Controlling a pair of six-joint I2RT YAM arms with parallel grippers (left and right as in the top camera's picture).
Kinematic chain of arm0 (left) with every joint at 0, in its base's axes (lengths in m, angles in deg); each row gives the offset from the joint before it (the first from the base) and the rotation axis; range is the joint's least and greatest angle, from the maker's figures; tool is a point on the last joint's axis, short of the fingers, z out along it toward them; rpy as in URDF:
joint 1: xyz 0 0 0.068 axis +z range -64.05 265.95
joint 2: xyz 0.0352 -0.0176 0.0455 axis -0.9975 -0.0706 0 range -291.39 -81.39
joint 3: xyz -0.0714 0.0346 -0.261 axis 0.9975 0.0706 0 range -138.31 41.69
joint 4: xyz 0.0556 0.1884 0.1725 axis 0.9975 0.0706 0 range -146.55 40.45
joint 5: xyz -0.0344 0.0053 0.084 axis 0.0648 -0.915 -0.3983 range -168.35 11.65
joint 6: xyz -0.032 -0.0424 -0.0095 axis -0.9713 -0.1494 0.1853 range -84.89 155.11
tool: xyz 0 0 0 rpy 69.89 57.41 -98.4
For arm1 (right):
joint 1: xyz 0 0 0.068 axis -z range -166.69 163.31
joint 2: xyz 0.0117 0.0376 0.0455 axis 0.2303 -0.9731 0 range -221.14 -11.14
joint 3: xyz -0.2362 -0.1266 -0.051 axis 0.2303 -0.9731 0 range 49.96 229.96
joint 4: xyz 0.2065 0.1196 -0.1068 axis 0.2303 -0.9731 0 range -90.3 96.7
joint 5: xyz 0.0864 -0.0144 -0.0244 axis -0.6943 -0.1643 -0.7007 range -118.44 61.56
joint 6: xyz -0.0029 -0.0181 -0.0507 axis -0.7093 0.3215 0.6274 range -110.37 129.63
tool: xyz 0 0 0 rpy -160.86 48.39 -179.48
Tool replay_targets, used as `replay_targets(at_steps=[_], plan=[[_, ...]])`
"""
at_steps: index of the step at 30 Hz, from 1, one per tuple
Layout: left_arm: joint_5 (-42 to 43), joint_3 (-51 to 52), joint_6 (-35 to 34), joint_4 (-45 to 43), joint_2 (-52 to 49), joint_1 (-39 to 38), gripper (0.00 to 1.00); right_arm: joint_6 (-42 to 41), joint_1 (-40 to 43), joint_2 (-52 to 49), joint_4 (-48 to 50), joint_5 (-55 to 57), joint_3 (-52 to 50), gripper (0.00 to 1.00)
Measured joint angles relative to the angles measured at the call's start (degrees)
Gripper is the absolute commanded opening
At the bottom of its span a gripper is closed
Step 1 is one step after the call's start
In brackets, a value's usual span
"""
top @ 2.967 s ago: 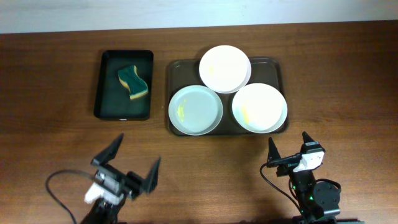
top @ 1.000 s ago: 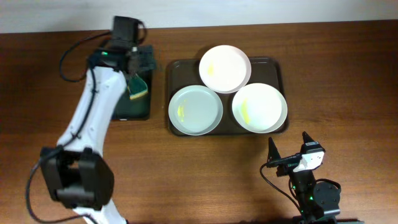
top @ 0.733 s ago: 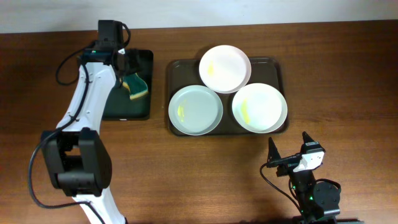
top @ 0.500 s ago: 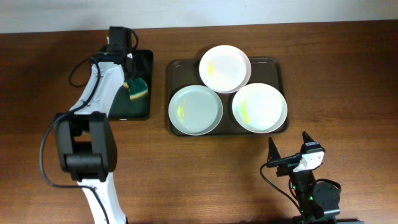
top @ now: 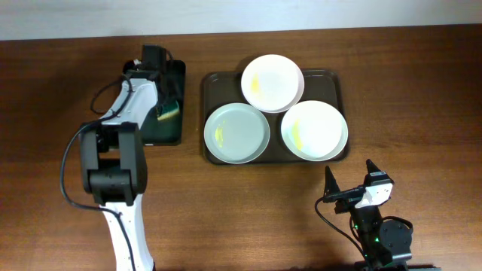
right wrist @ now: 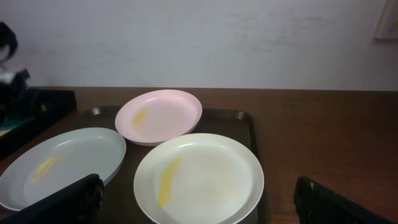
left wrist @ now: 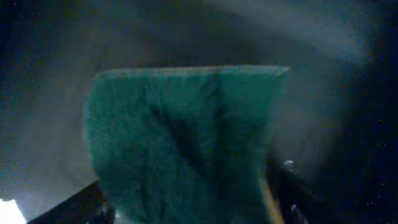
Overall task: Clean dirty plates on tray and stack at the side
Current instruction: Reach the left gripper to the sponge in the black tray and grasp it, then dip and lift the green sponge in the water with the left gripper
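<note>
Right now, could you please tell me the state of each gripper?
Left gripper: jaws flank the sponge; grip cannot be told.
Right gripper: open, holding nothing.

no readable txt anywhere (no labels either).

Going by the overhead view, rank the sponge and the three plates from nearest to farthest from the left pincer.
1. Sponge, in the black tray, right at the left pincer.
2. Left plate, at the near left of the brown tray.
3. Back plate, at its far edge.
4. Right plate, at its near right.
</note>
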Motion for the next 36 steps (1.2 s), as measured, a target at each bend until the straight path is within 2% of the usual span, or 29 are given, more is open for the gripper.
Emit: replay_targets(at_steps=[1, 2, 4, 6, 7, 13, 15, 16, 17, 18, 19, 21, 23, 24, 25, 27, 32, 33, 34, 35, 36], plan=[[0.2, -0.4, 0.0, -0.2, 0.0, 0.0, 0.5, 0.0, 0.0, 0.0, 0.0, 0.0, 0.0, 0.98], [0.1, -0.4, 0.2, -0.1, 0.0, 0.0, 0.33, 0.0, 0.0, 0.0, 0.0, 0.0, 0.0, 0.98], [0.0, -0.4, 0.0, 0.2, -0.1, 0.0, 0.23, 0.0, 0.0, 0.0, 0.0, 0.0, 0.0, 0.98], [0.0, -0.4, -0.2, 0.3, -0.1, 0.0, 0.03, 0.0, 0.0, 0.0, 0.0, 0.0, 0.0, 0.98], [0.0, -0.4, -0.1, 0.3, -0.1, 0.0, 0.0, 0.0, 0.0, 0.0, 0.0, 0.0, 0.0, 0.98], [0.0, -0.4, -0.2, 0.3, -0.1, 0.0, 0.0, 0.0, 0.0, 0.0, 0.0, 0.0, 0.0, 0.98], [0.0, -0.4, -0.2, 0.3, -0.1, 0.0, 0.56, 0.0, 0.0, 0.0, 0.0, 0.0, 0.0, 0.98], [0.0, -0.4, -0.1, 0.3, -0.1, 0.0, 0.73, 0.0, 0.0, 0.0, 0.0, 0.0, 0.0, 0.98], [0.0, -0.4, -0.2, 0.3, -0.1, 0.1, 0.77, 0.0, 0.0, 0.0, 0.0, 0.0, 0.0, 0.98], [0.0, -0.4, -0.1, 0.3, -0.1, 0.2, 0.88, 0.0, 0.0, 0.0, 0.0, 0.0, 0.0, 0.98], [0.0, -0.4, -0.1, 0.3, -0.1, 0.4, 0.9, 0.0, 0.0, 0.0, 0.0, 0.0, 0.0, 0.98], [0.0, -0.4, -0.2, 0.3, -0.1, 0.8, 0.84, 0.0, 0.0, 0.0, 0.0, 0.0, 0.0, 0.98], [0.0, -0.4, -0.2, 0.4, -0.1, 1.3, 0.58, 0.0, 0.0, 0.0, 0.0, 0.0, 0.0, 0.98], [0.0, -0.4, -0.3, 0.4, -0.1, 1.5, 0.39, 0.0, 0.0, 0.0, 0.0, 0.0, 0.0, 0.98], [0.0, -0.4, -0.5, 0.5, -0.1, 1.6, 0.29, 0.0, 0.0, 0.0, 0.0, 0.0, 0.0, 0.98], [0.0, -0.4, -0.3, 0.8, -0.1, 2.0, 0.18, 0.0, 0.0, 0.0, 0.0, 0.0, 0.0, 0.98], [0.0, -0.4, -0.2, 0.9, -0.1, 2.2, 0.14, 0.0, 0.0, 0.0, 0.0, 0.0, 0.0, 0.99], [0.0, -0.4, -0.2, 0.9, 0.0, 2.2, 0.22, 0.0, 0.0, 0.0, 0.0, 0.0, 0.0, 0.98], [0.0, -0.4, -0.2, 0.9, 0.0, 2.2, 0.38, 0.0, 0.0, 0.0, 0.0, 0.0, 0.0, 0.98], [0.0, -0.4, 0.0, 0.9, 0.1, 2.2, 0.43, 0.0, 0.0, 0.0, 0.0, 0.0, 0.0, 0.98], [0.0, -0.4, -0.1, 1.0, 0.2, 2.2, 0.31, 0.0, 0.0, 0.0, 0.0, 0.0, 0.0, 0.98]])
